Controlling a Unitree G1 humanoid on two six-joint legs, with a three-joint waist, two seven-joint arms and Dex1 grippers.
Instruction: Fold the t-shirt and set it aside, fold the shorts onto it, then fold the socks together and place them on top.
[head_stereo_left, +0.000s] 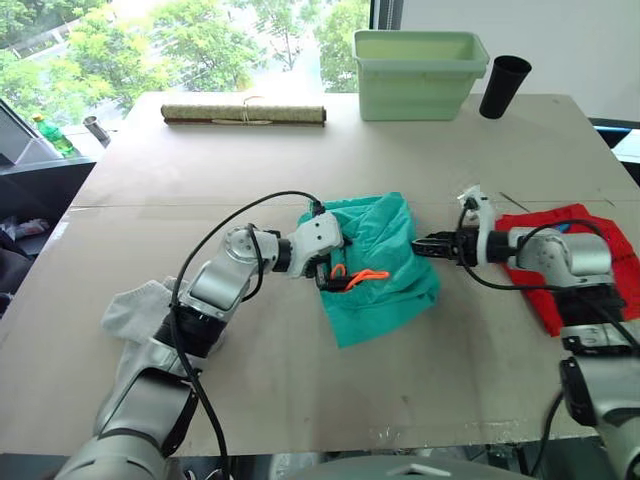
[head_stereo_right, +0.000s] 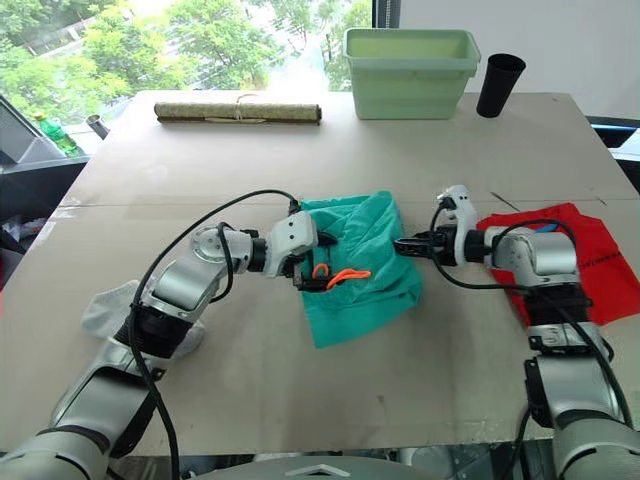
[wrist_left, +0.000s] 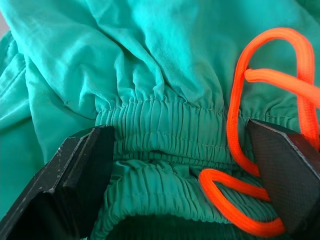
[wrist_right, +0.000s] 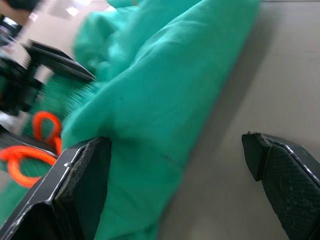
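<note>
The teal-green shorts (head_stereo_left: 385, 260) lie rumpled in the middle of the table, their orange drawstring (head_stereo_left: 358, 277) loose at the waistband. My left gripper (wrist_left: 177, 135) is open at the shorts' left edge, with the gathered waistband and the drawstring loops between its fingers. At the shorts' right edge my right gripper (wrist_right: 175, 145) is also open, one finger against the fabric and the other over bare table. The red t-shirt (head_stereo_right: 605, 265) lies at the right, partly under my right arm. The light-grey socks (head_stereo_left: 132, 310) lie at the left, beside my left arm.
At the far edge stand a pale green bin (head_stereo_left: 418, 70), a black cup (head_stereo_left: 503, 85) and a rolled mat (head_stereo_left: 243, 114). A green bottle (head_stereo_left: 55, 135) stands off the table's far left corner. Bare table (head_stereo_left: 300, 400) spreads in front of the shorts.
</note>
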